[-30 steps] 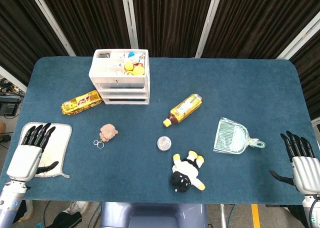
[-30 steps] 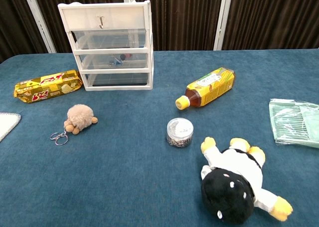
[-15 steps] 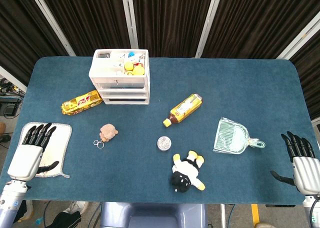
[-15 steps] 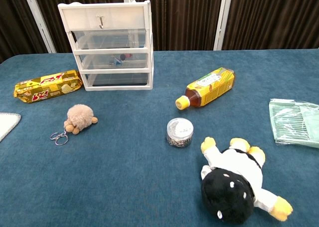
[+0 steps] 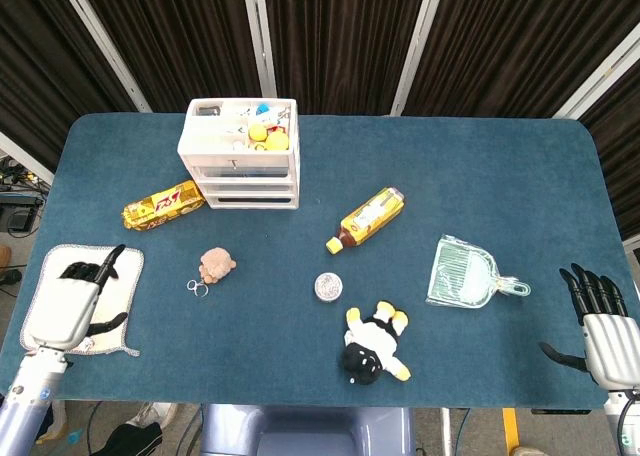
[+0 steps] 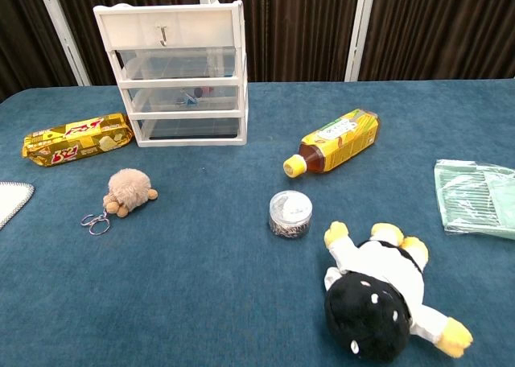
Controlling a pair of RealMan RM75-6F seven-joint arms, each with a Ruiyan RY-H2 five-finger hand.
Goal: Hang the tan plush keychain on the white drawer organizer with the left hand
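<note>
The tan plush keychain point(image 5: 216, 265) lies on the blue table with its metal rings point(image 5: 197, 288) at its near left; the chest view shows the keychain point(image 6: 129, 188) too. The white drawer organizer point(image 5: 240, 151) stands at the back left, and a small hook point(image 6: 162, 35) hangs on the front of the organizer point(image 6: 173, 69). My left hand point(image 5: 70, 306) hovers over a white cloth, well left of the keychain, holding nothing. My right hand point(image 5: 603, 326) is at the table's near right corner, fingers spread and empty. Neither hand shows in the chest view.
A white cloth point(image 5: 125, 281) lies under the left hand. A yellow snack pack point(image 5: 163, 205) sits left of the organizer. A tea bottle point(image 5: 367, 217), a small round tin point(image 5: 327, 287), a black-and-white plush point(image 5: 374, 344) and a green dustpan point(image 5: 465, 273) occupy the middle and right.
My left hand has tipped and shifted slightly right over the cloth, its fingers now looking shorter and more bent. The right hand and all objects stay put.
</note>
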